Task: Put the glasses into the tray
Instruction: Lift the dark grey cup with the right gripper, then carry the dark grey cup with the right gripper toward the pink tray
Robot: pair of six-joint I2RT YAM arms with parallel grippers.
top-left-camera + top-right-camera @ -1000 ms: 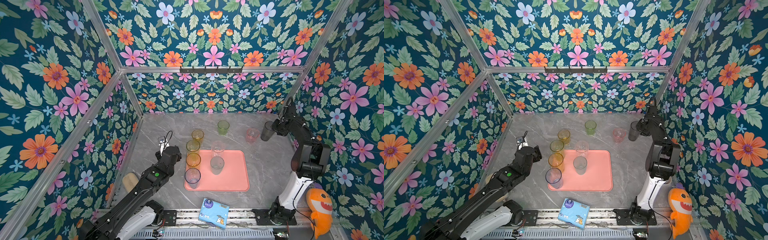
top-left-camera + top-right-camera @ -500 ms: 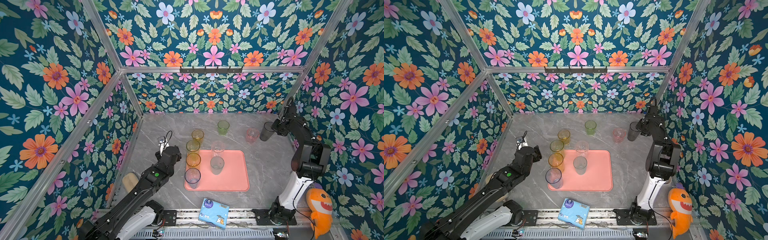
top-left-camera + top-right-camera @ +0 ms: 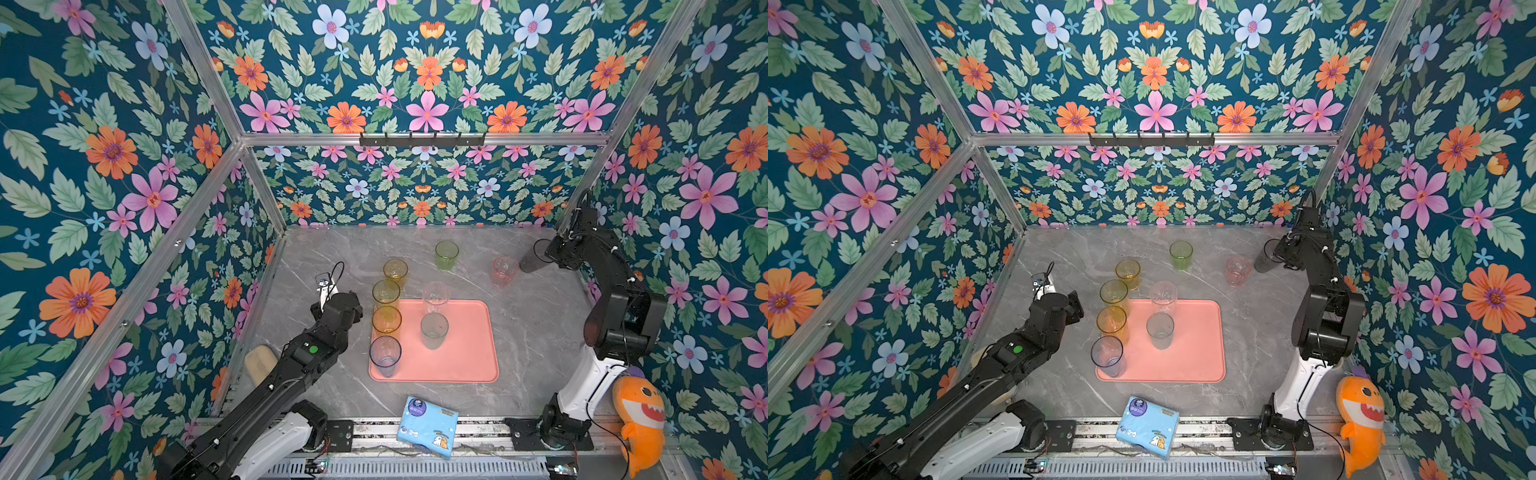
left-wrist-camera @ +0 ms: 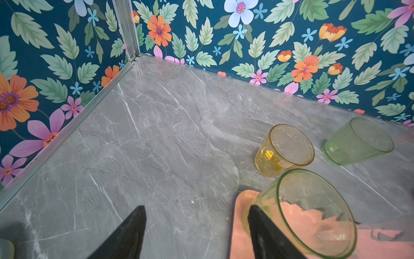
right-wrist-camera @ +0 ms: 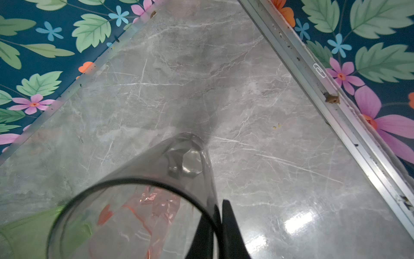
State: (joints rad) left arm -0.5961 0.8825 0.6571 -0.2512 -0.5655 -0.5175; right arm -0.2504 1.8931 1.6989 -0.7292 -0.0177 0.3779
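Note:
The salmon-pink tray (image 3: 469, 353) (image 3: 1196, 353) lies mid-table and carries several glasses. A yellow-green one (image 3: 386, 291) (image 4: 313, 213), an amber one (image 3: 386, 320) and a blue-grey one (image 3: 385, 355) line its left edge. A clear one (image 3: 435, 297) and a teal one (image 3: 434, 330) stand inside. Behind the tray stand a short amber glass (image 3: 395, 270) (image 4: 284, 150), a green glass (image 3: 446, 254) (image 4: 358, 141) and a pink glass (image 3: 504, 270). My right gripper (image 3: 547, 254) (image 5: 218, 215) is shut on the wall of the smoky dark grey glass (image 3: 531, 261) (image 5: 156, 183), one finger inside. My left gripper (image 3: 1073, 305) (image 4: 196, 208) hangs open and empty beside the tray's left corner.
The right side wall and its aluminium rail (image 5: 336, 107) run close beside the dark glass. A light-blue tissue packet (image 3: 428, 419) lies at the front edge. An orange shark toy (image 3: 640, 415) sits at the front right. A tan pad (image 3: 259, 363) lies by the left wall.
My right gripper's fingers have closed onto the wall of the dark grey glass. The glass has tilted and risen a little. The left arm has not moved.

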